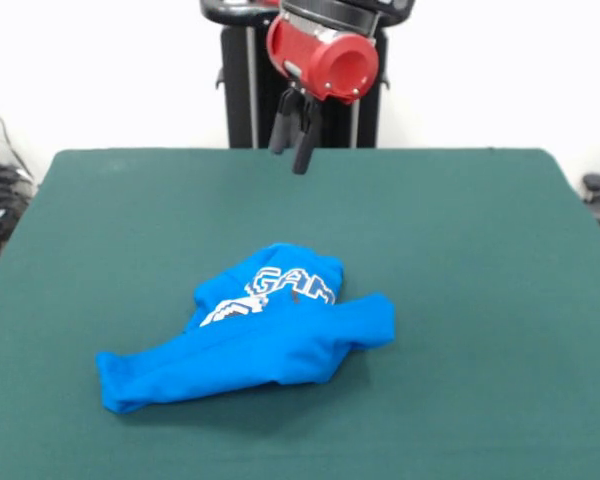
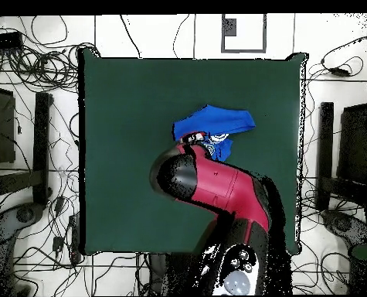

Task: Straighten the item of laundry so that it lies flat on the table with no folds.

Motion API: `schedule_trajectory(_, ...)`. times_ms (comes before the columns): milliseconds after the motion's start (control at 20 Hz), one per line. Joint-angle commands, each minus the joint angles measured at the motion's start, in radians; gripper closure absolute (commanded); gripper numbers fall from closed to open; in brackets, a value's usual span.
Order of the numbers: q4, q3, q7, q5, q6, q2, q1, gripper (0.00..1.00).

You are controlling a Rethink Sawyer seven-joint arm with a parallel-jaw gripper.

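The black two-fingered gripper (image 1: 292, 140) under the red arm hangs above the dark green felt table (image 1: 460, 260), fingers close together with only a narrow gap, holding nothing. The crumpled bright blue garment with white lettering (image 1: 270, 335) lies bunched mid-table, well apart.
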Motion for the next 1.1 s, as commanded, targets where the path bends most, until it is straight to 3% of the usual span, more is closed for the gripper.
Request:
schedule_trajectory(50, -0.184, -0.077, 0.035, -0.070, 0.516, 0.093, 0.061, 1.00)
schedule_trajectory(300, -0.164, -0.079, 0.036, -0.079, 0.523, 0.068, 0.070, 1.00)
schedule_trajectory(750, -0.149, 0.009, -0.083, -0.133, 0.560, -0.031, 0.039, 1.00)
schedule_trajectory(1100, -0.228, 0.030, -0.072, -0.150, 0.612, -0.010, 0.021, 1.00)
